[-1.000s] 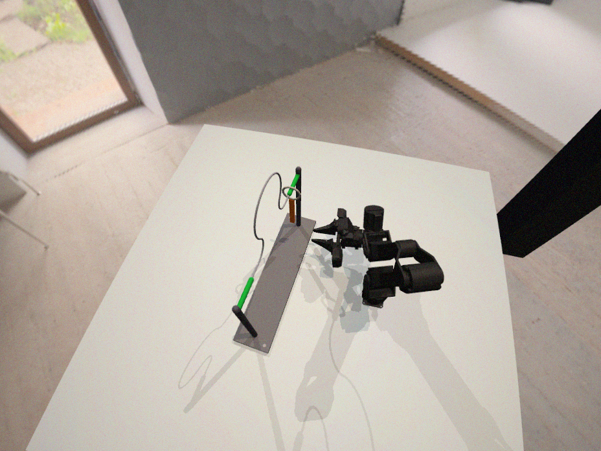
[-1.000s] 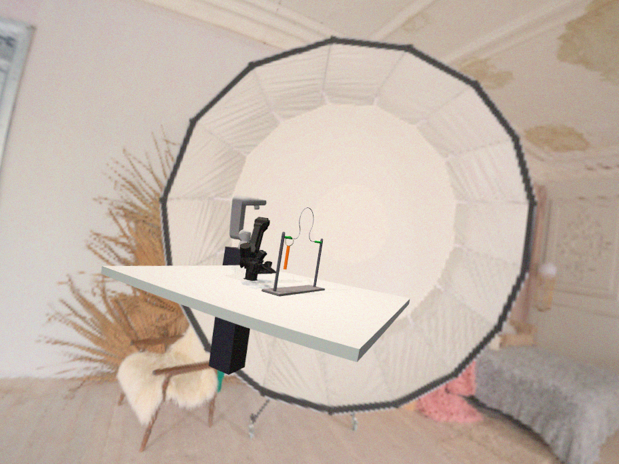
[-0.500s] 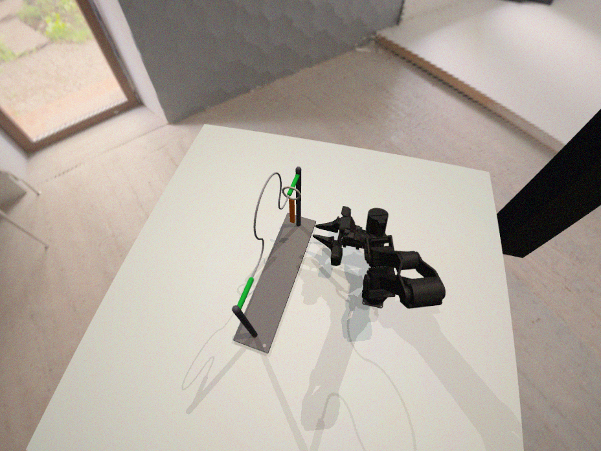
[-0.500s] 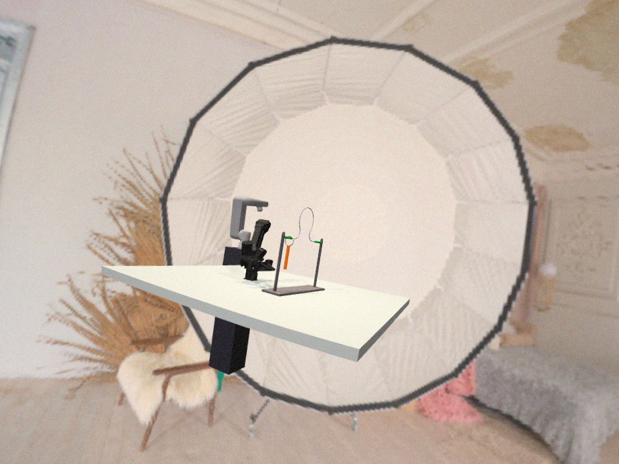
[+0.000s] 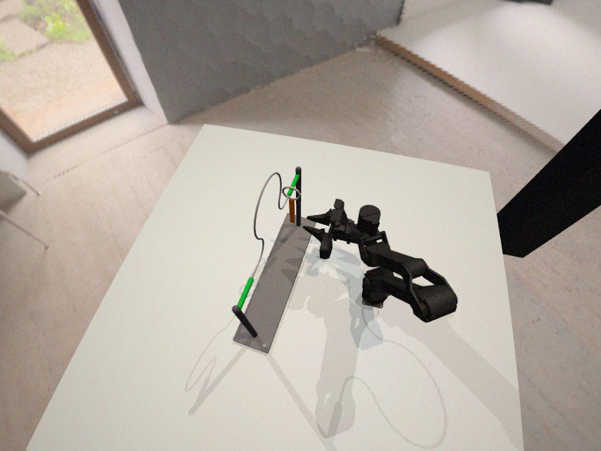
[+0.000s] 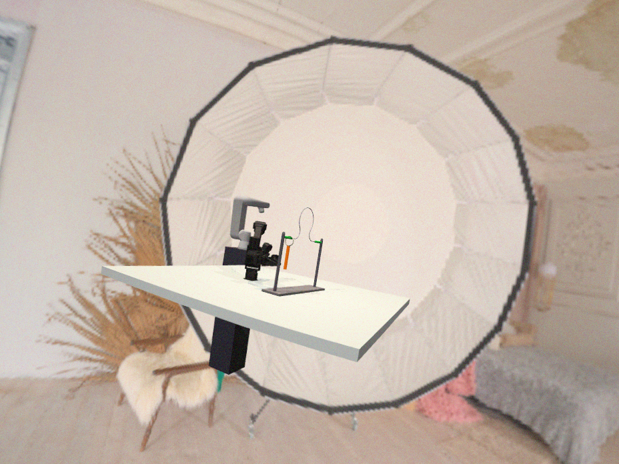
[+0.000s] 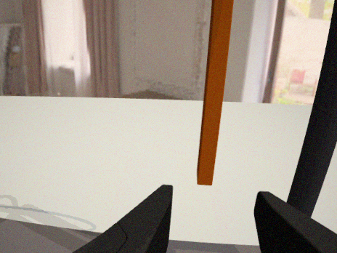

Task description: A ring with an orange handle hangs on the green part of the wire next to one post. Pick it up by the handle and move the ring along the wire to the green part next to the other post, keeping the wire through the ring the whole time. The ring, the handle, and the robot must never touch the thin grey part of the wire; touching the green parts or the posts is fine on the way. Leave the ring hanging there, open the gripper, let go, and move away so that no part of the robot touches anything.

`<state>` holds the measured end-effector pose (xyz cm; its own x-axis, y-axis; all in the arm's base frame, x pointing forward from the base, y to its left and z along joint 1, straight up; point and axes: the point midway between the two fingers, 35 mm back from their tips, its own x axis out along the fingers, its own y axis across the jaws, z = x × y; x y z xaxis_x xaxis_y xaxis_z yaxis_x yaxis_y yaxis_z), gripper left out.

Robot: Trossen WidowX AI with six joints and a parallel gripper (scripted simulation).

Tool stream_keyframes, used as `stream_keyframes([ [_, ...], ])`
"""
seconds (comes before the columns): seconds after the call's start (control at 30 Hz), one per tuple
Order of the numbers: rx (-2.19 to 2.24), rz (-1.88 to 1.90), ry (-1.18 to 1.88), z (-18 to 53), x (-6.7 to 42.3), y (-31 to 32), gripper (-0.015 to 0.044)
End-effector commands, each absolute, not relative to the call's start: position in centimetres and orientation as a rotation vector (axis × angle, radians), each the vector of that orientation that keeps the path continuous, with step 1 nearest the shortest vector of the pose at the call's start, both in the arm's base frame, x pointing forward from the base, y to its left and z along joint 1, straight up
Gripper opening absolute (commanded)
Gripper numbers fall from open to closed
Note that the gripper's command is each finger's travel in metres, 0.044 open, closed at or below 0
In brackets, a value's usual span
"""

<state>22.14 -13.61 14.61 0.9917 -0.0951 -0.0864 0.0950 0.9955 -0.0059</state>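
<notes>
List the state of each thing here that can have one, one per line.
Claw: part open, holding nothing, short of the handle.
Handle: hanging straight down, untouched.
Ring: threaded on the green part by the far post, not yet moved.
Far post: upright, right of the handle in the wrist view.
Near green part: bare, no ring on it.

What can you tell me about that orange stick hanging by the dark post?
The orange handle is a slim, straight bar of square section, plain and matte, like painted plastic. It hangs upright from the pale ring, which circles the green part of the wire beside the post. Its lower end hangs free above the grey base plate. The gripper sits level with the handle's lower part and short of it, jaws apart, touching nothing.
</notes>
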Motion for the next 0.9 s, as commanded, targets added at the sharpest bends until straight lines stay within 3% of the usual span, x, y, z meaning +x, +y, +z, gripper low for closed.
stream_keyframes([
  [0.0,-0.007,-0.102,0.080,15.0,22.5,-13.8,0.0160],
  [0.87,-0.008,-0.102,0.080,15.0,26.1,-14.4,0.0160],
])
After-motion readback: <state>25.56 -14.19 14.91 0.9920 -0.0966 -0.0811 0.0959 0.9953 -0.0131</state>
